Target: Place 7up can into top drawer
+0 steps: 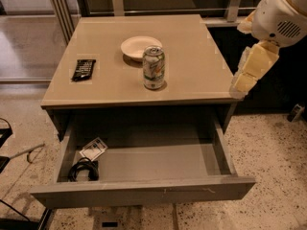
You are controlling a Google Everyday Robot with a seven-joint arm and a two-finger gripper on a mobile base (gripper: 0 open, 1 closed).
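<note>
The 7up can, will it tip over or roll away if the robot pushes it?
Pushed near its top it would probably tip: the 7up can stands upright, taller than wide, on the smooth table. On its side, its round body would likely roll. The gripper hangs beside the table's right edge, apart from the can.

A: 7up can (154, 67): shiny alu. w/ glossy printed label. Table (196, 66) top: smooth beige laminate, soft sheen.

B: Top drawer (144, 193): matt grey, faint scuffs on front panel. Bowl (135, 46): smooth cream, glazed look. Gripper (239, 86), just off table's right edge: matt cream plastic. Floor (273, 152): speckled, stone-like, semi-gloss.
</note>
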